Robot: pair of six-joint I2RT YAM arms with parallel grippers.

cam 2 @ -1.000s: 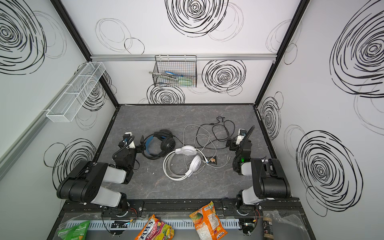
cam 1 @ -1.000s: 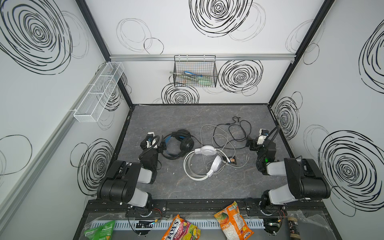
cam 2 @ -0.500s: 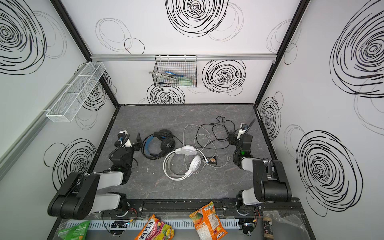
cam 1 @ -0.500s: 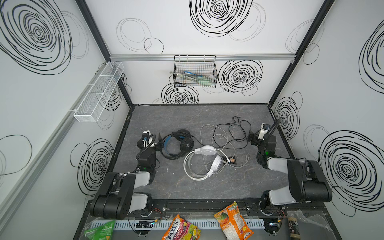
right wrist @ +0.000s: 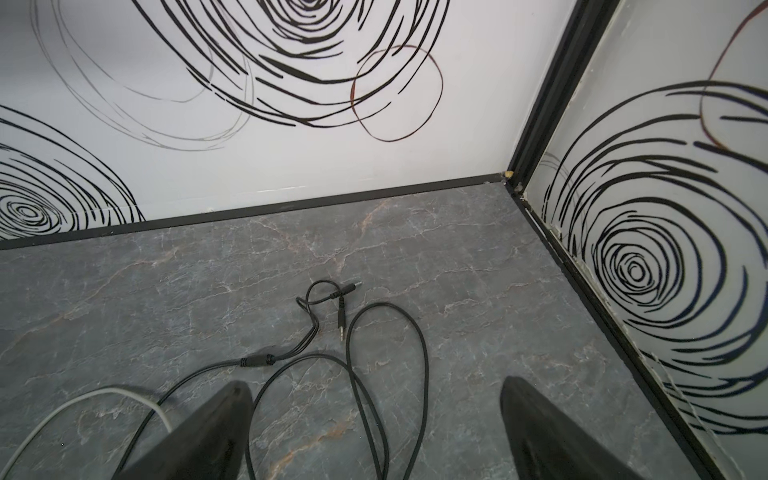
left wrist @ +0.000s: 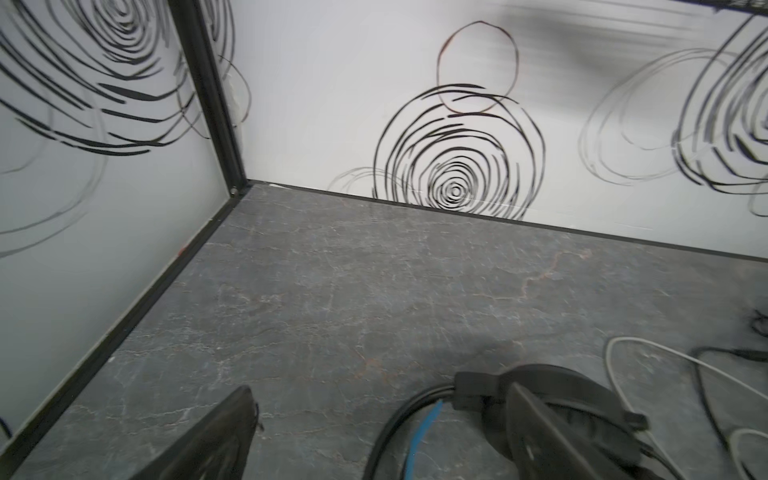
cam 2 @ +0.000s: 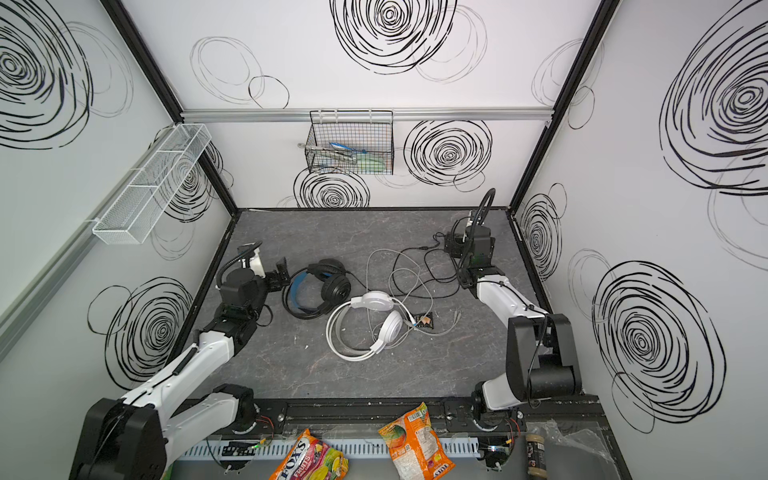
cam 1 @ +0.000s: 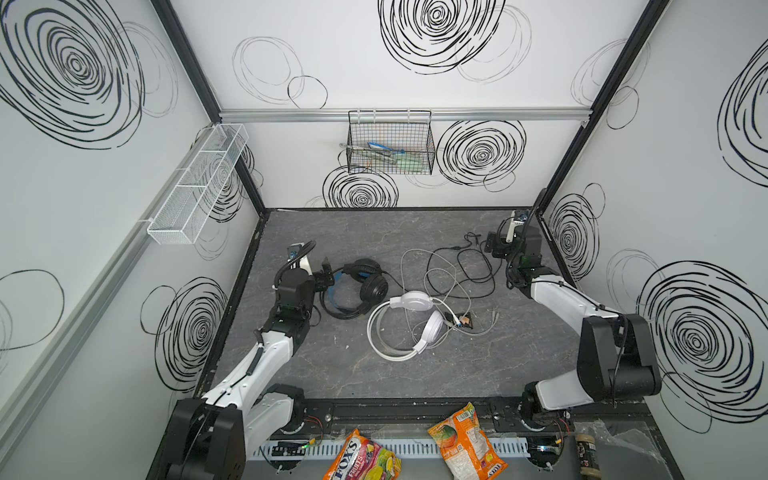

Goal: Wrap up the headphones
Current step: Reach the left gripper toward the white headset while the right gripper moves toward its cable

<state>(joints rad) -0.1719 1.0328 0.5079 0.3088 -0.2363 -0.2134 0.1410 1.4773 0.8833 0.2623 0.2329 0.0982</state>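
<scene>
Black headphones (cam 1: 374, 286) lie left on counter (cam 1: 374, 237); white headphones (cam 1: 415, 300) beside them, nearer. Cables loose, tangled.
My left jaws apart, empty, just beside black headband, likely to steady it.
My right jaws apart, empty, over black cable (right wrist: 257, 360) far right, likely to gather slack.

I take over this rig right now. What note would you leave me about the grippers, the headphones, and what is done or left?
Left gripper: open, empty, beside the black headphones.
Right gripper: open, empty, over the plug end of the black cable.
The white headphones lie in the middle of the table; the white cable and black cable sprawl loose, crossing each other.
Done: nothing wrapped.
Left: wrap both cables.
</scene>
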